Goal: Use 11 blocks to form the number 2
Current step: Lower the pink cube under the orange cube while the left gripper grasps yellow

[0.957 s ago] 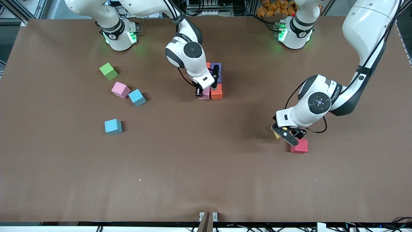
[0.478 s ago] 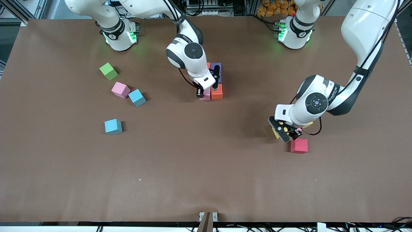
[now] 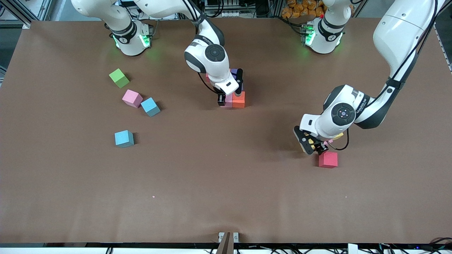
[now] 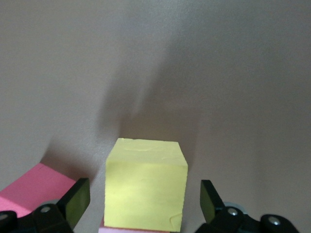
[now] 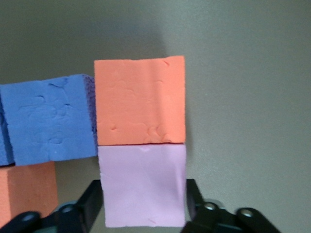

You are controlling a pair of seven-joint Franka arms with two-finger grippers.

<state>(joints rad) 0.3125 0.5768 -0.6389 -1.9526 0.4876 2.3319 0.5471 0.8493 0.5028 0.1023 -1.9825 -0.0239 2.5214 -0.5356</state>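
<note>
**Table (image 3: 226, 197).** A brown matte table, with both arm bases at the edge farthest from the front camera.

**The number 2 (image 3: 236, 95).** Only a part-built cluster at mid-table, largely hidden under the right arm. You can make out an orange block (image 3: 239, 100) edge to edge with a pink block (image 3: 227, 101), and a purple block (image 3: 233, 71) farther from the camera.

**Loose blocks.** Toward the right arm's end lie a second pink block (image 3: 132, 98), touching a light blue block (image 3: 150, 106), another light blue block (image 3: 124, 138) nearer the camera, and the green cube (image 3: 119, 78), which is not wanted. Toward the left arm's end sits a red block (image 3: 328, 159).

**Right gripper (image 3: 226, 100).** It is low over the cluster's pink block. You cannot tell whether it grips or has let go.

**Left gripper (image 3: 312, 144).** Its jaws are spread wide, astride the yellow block (image 4: 146, 189) beside the red one, with a clear gap on each side.

**Handling.** The pitted faces suggest foam: probably light, slightly yielding, not slippery and not fragile. Take each cube squarely on two opposite flat faces, about mid-height. Squeeze gently, since a skewed pinch would likely twist it.
</note>
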